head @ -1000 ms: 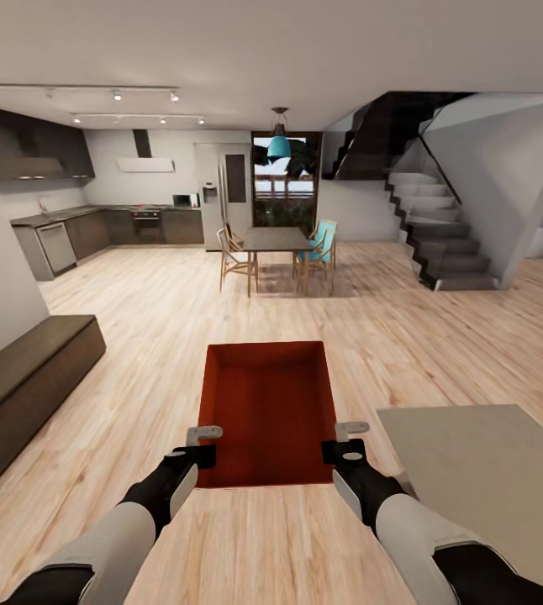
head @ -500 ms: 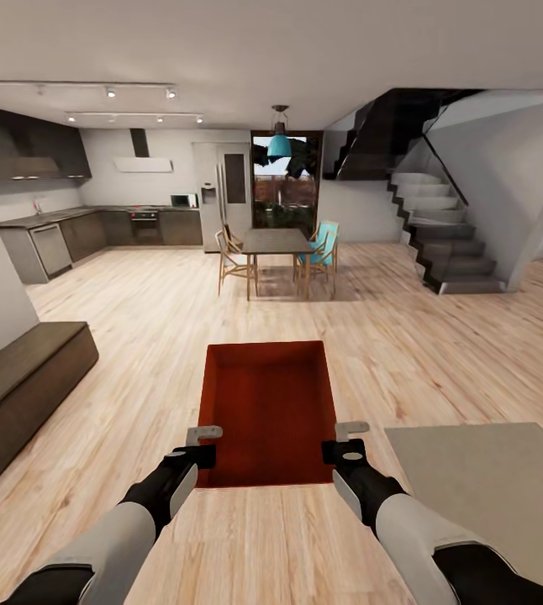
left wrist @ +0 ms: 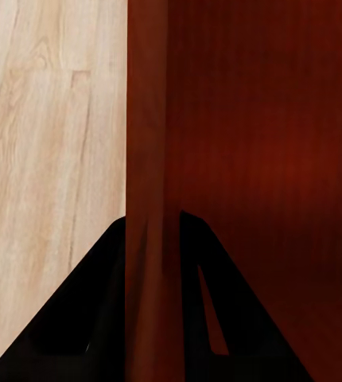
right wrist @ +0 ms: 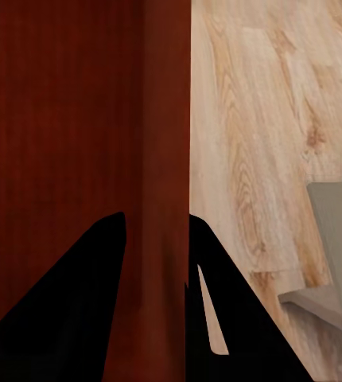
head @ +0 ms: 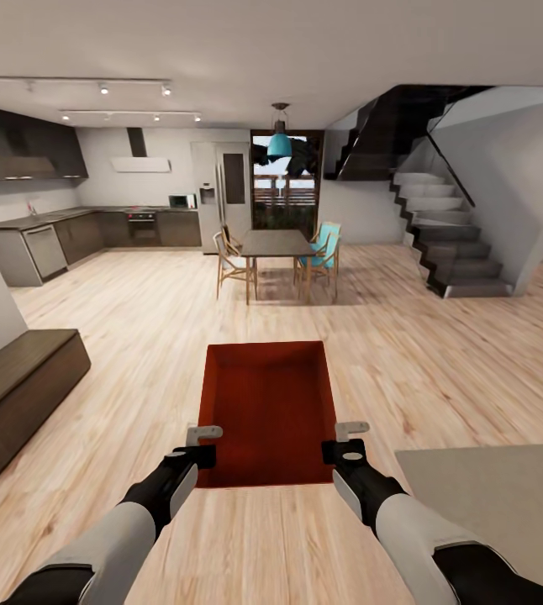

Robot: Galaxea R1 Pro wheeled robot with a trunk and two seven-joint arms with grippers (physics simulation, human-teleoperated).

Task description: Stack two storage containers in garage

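One storage container [head: 270, 412] is held level at 12 o'clock over the wood floor [head: 137, 336], its side walls pinched by the closed left gripper [head: 203, 448] and right gripper [head: 347, 443], so slippage could be caused by uneven arm motion.

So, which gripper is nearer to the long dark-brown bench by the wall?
Left. The left gripper clamps the red-orange storage container's wall on the side facing the long dark-brown bench; the right gripper clamps the opposite wall, farther from it.
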